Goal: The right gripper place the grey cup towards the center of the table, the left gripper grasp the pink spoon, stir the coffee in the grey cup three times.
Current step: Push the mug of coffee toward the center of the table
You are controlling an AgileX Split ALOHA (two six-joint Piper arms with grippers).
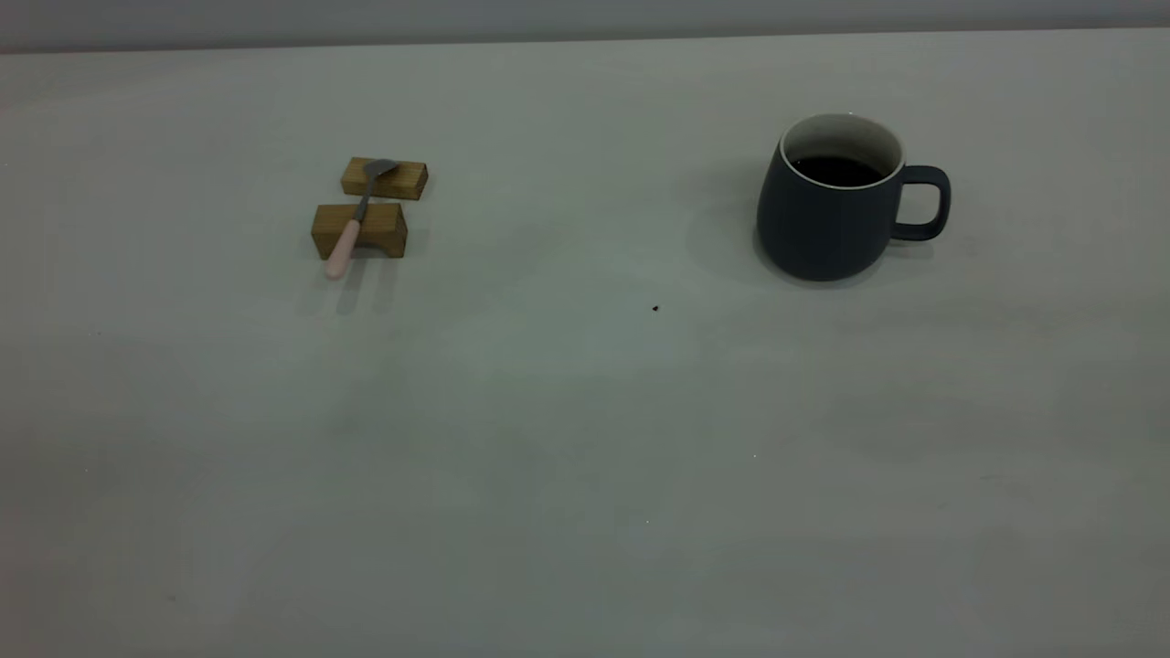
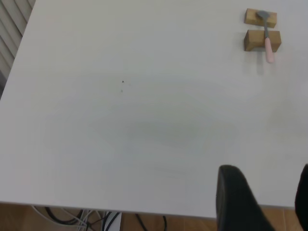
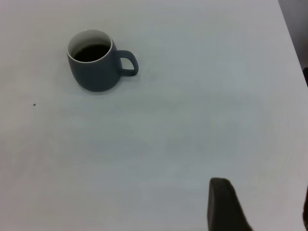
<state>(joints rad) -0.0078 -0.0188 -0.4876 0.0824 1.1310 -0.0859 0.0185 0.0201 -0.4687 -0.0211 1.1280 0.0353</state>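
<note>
Overhead, pale table (image 1: 567,439), tiny dark speck (image 1: 654,308), cables (image 2: 103,221) below edge

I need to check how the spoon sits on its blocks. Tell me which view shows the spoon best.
The exterior view: the spoon lies across two wooden blocks, bowl on the far block, pink handle overhanging the near one. The left wrist view shows the same arrangement, only smaller and near its edge. The right wrist view does not show it.

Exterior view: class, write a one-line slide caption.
Pink spoon bridges two wooden blocks at left; grey cup of coffee stands right.
</note>
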